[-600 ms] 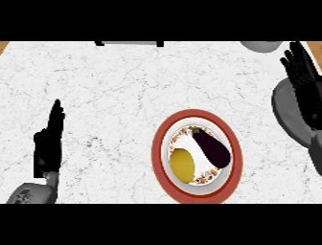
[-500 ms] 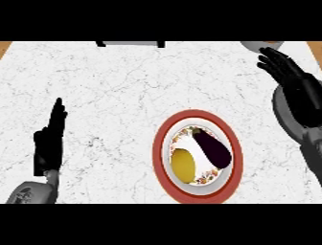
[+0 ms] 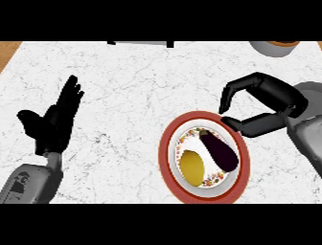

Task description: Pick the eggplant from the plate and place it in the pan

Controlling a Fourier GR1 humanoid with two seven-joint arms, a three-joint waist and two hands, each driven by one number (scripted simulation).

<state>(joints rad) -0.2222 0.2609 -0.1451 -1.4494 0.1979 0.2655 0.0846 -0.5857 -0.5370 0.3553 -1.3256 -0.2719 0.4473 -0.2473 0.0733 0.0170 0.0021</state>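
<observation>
A dark purple eggplant (image 3: pixel 220 150) lies on a red-rimmed plate (image 3: pixel 172 162) at the lower right of the counter, beside a yellow fruit (image 3: pixel 192 164). My right hand (image 3: pixel 269 107) hovers just above and right of the plate's upper rim, fingers curled downward with thumb below them, holding nothing. The thumb tip sits close to the eggplant's stem end without touching it. My left hand (image 3: pixel 54 122) rests open at the left, fingers up. A pan-like grey vessel (image 3: pixel 273 47) shows only partly at the top right edge.
The white marble counter (image 3: pixel 135 95) has wooden floor showing beyond its top left and top right corners. A dark object (image 3: pixel 141 43) sits at the top edge.
My right hand has moved left and down toward the plate, and its fingers have curled from straight to bent. The left hand has shifted slightly right and up.
</observation>
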